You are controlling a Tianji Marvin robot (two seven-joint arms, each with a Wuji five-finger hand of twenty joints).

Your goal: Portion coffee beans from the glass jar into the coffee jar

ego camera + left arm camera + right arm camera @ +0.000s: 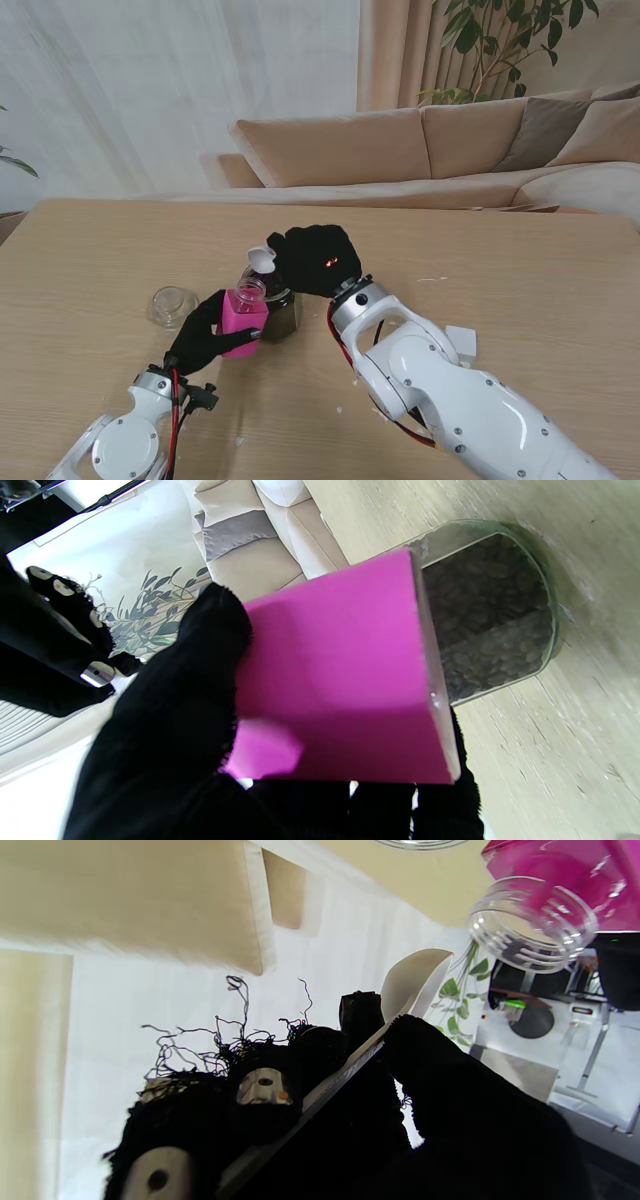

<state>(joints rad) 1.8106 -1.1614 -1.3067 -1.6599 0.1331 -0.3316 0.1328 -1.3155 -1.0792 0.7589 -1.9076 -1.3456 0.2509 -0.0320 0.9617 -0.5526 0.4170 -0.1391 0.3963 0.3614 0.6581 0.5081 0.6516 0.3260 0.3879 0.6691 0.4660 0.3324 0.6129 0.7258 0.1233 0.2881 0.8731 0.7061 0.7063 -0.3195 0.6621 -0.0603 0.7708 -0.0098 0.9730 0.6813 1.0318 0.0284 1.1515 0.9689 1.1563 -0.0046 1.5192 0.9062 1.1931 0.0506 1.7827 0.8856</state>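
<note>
My left hand (203, 336) is shut on the coffee jar (245, 316), a clear jar with a pink label, and holds it beside the glass jar (282, 314). In the left wrist view the pink label (340, 670) fills the middle, with the glass jar (492, 620) of dark beans behind it on the table. My right hand (316, 259) is shut on a white spoon (262, 260), whose bowl hangs just over the coffee jar's open mouth. In the right wrist view the spoon (415, 975) shows no beans, and the coffee jar's mouth (532, 925) is open towards it.
A clear glass lid (172, 305) lies on the wooden table (520, 260) to the left of the jars. A small white object (462, 343) rests by my right forearm. A beige sofa (400, 150) stands beyond the table's far edge.
</note>
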